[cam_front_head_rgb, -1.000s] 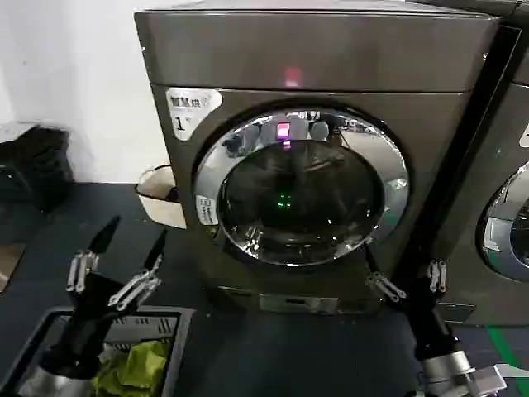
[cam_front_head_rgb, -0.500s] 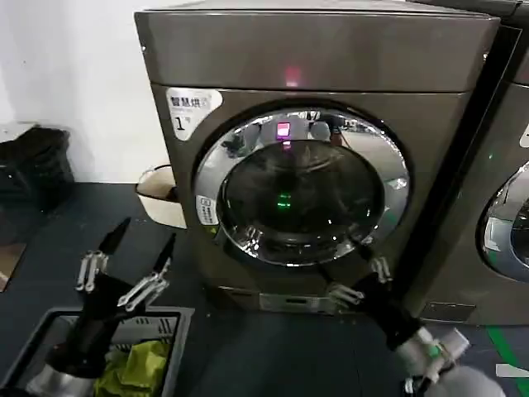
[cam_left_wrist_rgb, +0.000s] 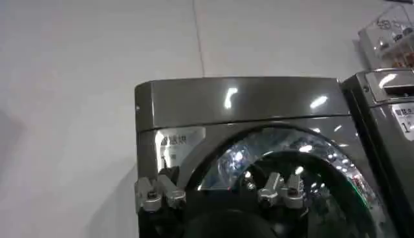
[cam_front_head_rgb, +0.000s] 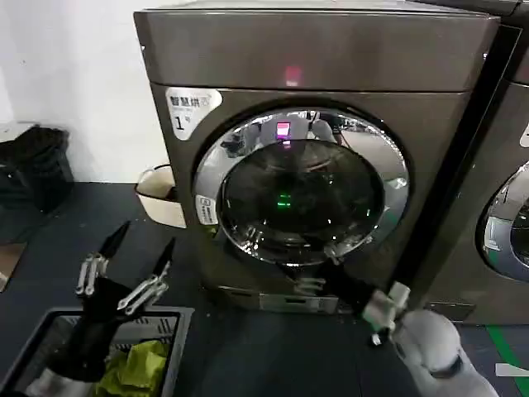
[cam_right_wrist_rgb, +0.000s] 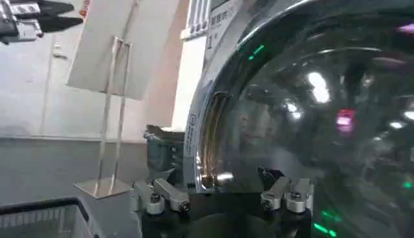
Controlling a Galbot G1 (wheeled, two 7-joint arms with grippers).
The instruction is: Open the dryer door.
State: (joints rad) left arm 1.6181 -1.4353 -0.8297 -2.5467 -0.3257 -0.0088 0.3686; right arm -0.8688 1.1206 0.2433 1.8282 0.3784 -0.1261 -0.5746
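Dryer door (cam_front_head_rgb: 302,188) sits closed as we reach our right gripper (cam_front_head_rgb: 307,277), fingers spread, under its chrome rim; left gripper (cam_front_head_rgb: 136,252) hangs open.

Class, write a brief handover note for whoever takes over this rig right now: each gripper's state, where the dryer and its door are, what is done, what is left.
Left gripper: open, idle above the basket at lower left, holding nothing.
Right gripper: reached in low at the bottom of the door, by its chrome rim; grip cannot be judged.
Dryer: straight ahead, pink light lit.
Done: right arm brought to the door's lower edge.
Left: the door is shut; get hold of it and swing it open.
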